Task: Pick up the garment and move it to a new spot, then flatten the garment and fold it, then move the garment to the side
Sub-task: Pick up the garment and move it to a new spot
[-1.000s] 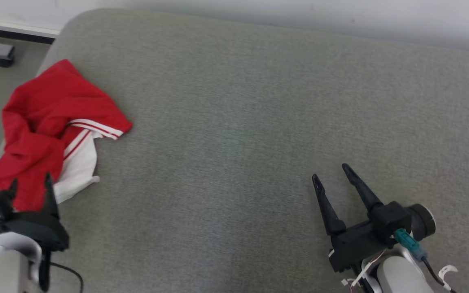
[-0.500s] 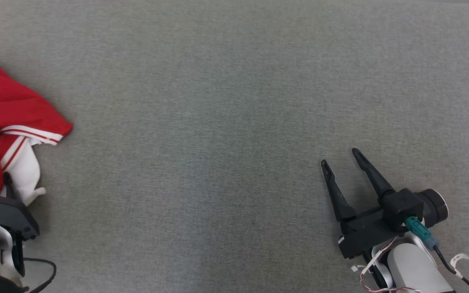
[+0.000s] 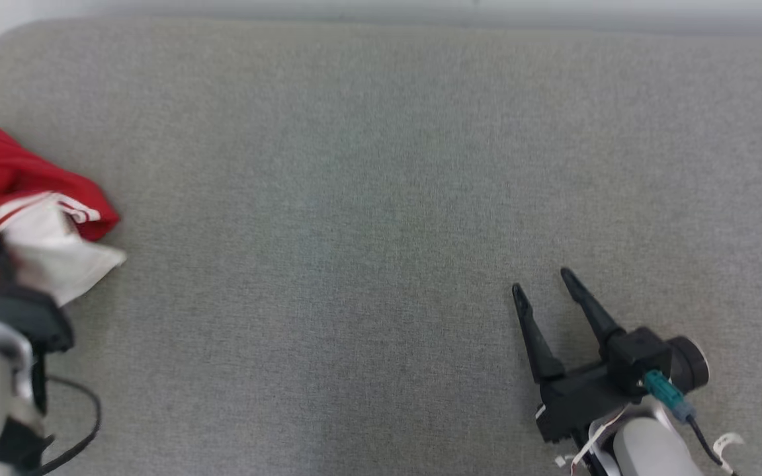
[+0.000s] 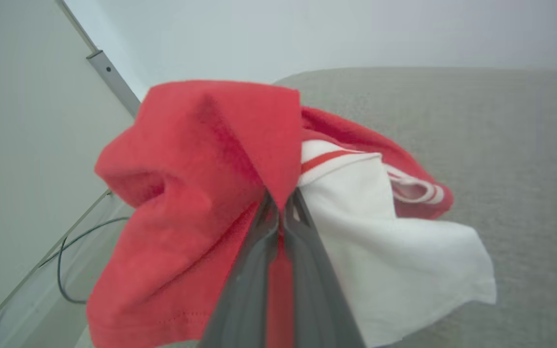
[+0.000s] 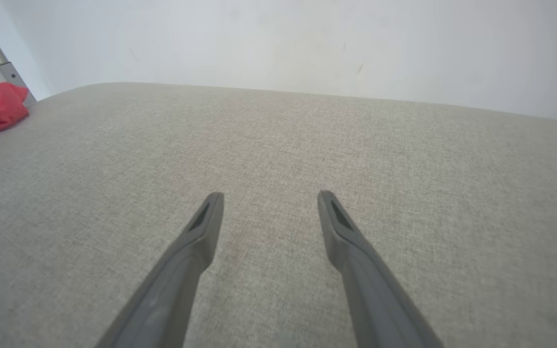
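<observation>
Left pincer [image 4: 282, 202] pinches the bunched red-and-white garment [image 4: 186, 193] at the counter's [image 3: 354, 198] nine o'clock, ready for carrying; right pincer [image 3: 542, 281] (spread, empty) hovers at four o'clock.

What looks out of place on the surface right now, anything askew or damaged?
Only the garment: it is a crumpled heap at the left end of the grey surface, pinched in the shut left pincer. No damage visible. The right pincer is open, holding nothing.
</observation>
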